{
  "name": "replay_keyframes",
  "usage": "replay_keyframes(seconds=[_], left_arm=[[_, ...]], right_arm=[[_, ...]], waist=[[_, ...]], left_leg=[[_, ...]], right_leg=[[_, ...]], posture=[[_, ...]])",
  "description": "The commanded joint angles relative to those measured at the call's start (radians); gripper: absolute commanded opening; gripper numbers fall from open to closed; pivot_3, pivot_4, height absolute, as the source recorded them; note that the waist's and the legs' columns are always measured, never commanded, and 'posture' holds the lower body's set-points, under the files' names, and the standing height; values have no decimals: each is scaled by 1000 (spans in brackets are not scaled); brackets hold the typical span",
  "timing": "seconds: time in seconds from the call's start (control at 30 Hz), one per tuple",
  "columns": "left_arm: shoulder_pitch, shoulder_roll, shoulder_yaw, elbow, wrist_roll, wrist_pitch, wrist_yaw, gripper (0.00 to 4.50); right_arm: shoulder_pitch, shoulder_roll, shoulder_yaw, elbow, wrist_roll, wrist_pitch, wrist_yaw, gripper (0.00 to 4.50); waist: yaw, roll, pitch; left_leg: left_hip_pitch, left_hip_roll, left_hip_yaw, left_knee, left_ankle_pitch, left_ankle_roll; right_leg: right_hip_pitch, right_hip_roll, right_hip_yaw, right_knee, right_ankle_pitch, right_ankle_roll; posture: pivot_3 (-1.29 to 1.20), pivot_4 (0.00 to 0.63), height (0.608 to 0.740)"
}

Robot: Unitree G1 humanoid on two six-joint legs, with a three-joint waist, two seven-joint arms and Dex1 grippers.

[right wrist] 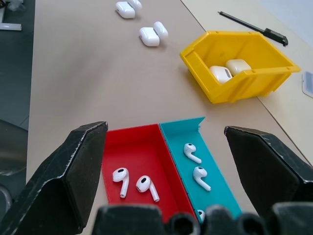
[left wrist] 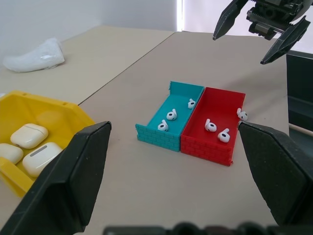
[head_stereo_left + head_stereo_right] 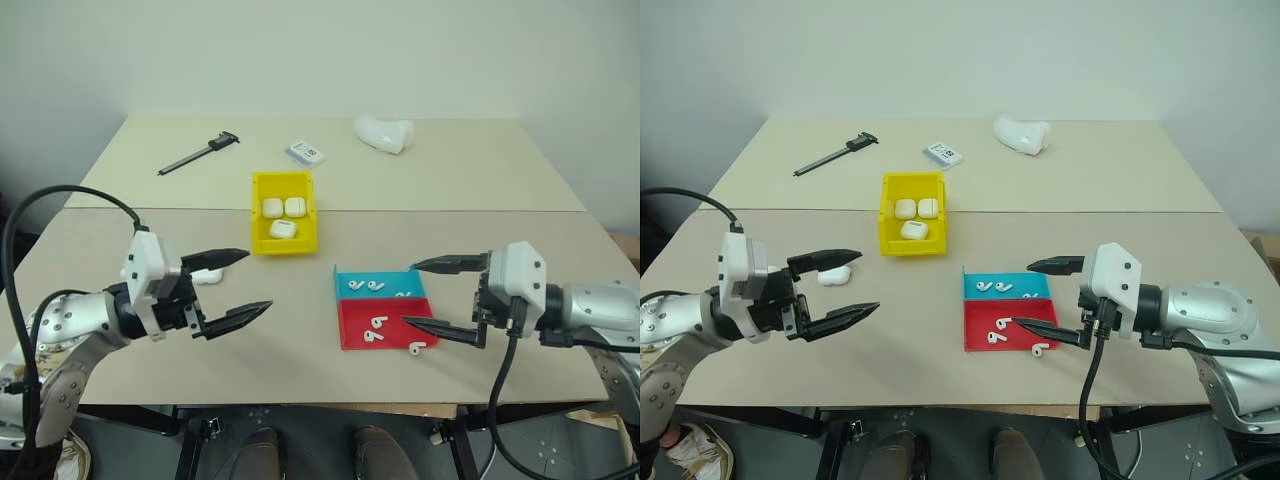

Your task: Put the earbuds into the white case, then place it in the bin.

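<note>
Several white earbuds lie in a blue tray (image 3: 380, 285) and a red tray (image 3: 385, 325); one earbud (image 3: 418, 348) lies on the table by the red tray's near right corner. A white case (image 3: 207, 276) rests on the table just behind my left gripper (image 3: 258, 281), which is open and holds nothing. The right wrist view has two such cases with lids flipped open, one (image 1: 151, 35) nearer than the other (image 1: 127, 7). The yellow bin (image 3: 262, 215) holds three closed white cases. My right gripper (image 3: 410, 293) hovers open over the trays' right side, holding nothing.
At the back of the table lie a black caliper (image 3: 200, 152), a small flat packet (image 3: 304, 152) and a lumpy white object (image 3: 383, 133). A seam (image 3: 480, 211) crosses the table under the bin. The front edge runs close under both grippers.
</note>
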Motion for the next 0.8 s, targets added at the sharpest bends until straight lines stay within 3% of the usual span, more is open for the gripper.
replay_keyframes(seconds=[0.03, 0.23, 0.47, 0.67, 0.8], left_arm=[[1, -4, 50, -36, -45, -2, 14, 4500], [2, 13, 121, -27, -124, 41, 29, 4500], [27, 86, 157, -40, -111, 110, 66, 4500], [146, 162, 366, -37, -142, 205, 52, 4500], [164, 166, 408, -64, -108, 255, 143, 4500]], right_arm=[[-14, 6, -5, -8, 1, -29, 8, 4431], [-15, 15, -9, -15, 0, -19, 0, 4431], [-23, 36, 6, -22, -2, -12, -16, 4431], [-40, 38, 13, -22, 5, 1, -24, 4431], [-31, 35, 11, -46, 15, 11, -27, 4431]], waist=[[0, 0, 0], [0, 0, 0], [-1, 0, 0], [-3, 0, 0], [3, 0, 0]], left_leg=[[0, 0, 0, 0, 0, 0], [0, 0, 0, 0, 0, 0], [0, 0, 0, 0, 0, 0], [0, 1, 1, -1, 0, 0], [1, 0, 1, -1, 0, 0]], right_leg=[[0, 0, 0, 0, 0, 0], [0, 0, 0, 0, 0, 0], [0, 0, 0, 0, 0, 0], [-2, 0, 0, 0, 0, 0], [-1, -1, 0, 0, 0, 0]], posture=[[0, 150, 740], [0, 150, 740], [0, 150, 740], [0, 150, 740], [0, 150, 740]])
